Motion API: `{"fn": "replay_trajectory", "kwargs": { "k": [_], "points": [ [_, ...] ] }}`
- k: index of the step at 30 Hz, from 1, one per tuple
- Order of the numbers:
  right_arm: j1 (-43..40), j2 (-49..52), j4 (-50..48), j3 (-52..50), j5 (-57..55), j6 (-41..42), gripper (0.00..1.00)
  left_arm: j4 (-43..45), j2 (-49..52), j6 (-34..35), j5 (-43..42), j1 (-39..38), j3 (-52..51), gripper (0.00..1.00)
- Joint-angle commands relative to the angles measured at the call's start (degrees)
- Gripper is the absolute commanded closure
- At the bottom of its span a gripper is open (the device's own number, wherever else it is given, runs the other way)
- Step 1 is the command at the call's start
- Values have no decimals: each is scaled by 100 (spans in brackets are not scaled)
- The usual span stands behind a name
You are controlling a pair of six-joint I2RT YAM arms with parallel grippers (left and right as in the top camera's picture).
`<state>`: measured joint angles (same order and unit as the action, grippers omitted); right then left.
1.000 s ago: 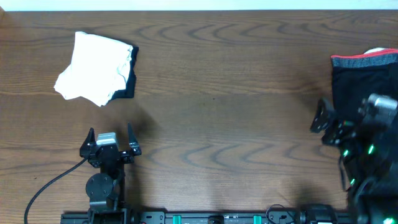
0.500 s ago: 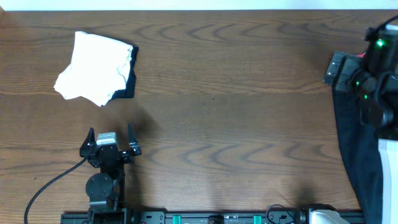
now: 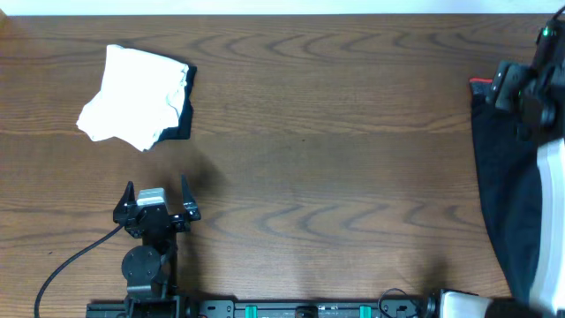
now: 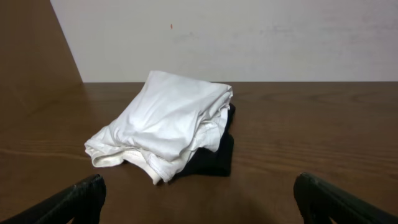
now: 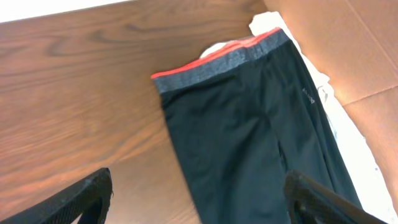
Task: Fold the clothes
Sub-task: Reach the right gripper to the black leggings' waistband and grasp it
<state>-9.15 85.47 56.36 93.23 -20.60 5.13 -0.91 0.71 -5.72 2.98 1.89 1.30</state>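
Note:
Black leggings [image 3: 503, 194] with a grey and red waistband lie spread along the table's right edge; they also show in the right wrist view [image 5: 249, 130]. My right gripper [image 3: 516, 87] hovers open and empty over the waistband end, its fingers [image 5: 199, 196] wide apart above the fabric. A folded white garment [image 3: 137, 93] lies on a folded black one [image 3: 181, 119] at the back left; both show in the left wrist view, the white garment [image 4: 168, 118] and the black garment [image 4: 214, 158]. My left gripper [image 3: 156, 199] rests open and empty near the front, facing the stack [image 4: 199, 205].
A white cloth [image 3: 552, 221] lies partly under the leggings at the far right and shows in the right wrist view [image 5: 348, 140]. Brown cardboard [image 5: 348, 43] stands beyond the table's right edge. A cable [image 3: 71, 261] runs from the left arm's wrist.
My right arm has swung from the front right up to the back right edge, uncovering the leggings' length. The left arm and the folded stack have not moved.

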Motion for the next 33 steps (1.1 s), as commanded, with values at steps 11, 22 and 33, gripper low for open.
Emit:
{"fn": "replay_trajectory", "kwargs": {
  "k": [11,22,33],
  "points": [
    [-1062,2544,-1777,79,1989,-1163,12,-33,-11,90,4,35,-103,2],
    [-1060,4013,-2765,79,2087,-1917,17,-33,-11,92,4,35,-103,2],
    [-1012,4677,-3440,76,2203,-2044,37,-33,-11,92,4,35,-103,2]
  ]
}}
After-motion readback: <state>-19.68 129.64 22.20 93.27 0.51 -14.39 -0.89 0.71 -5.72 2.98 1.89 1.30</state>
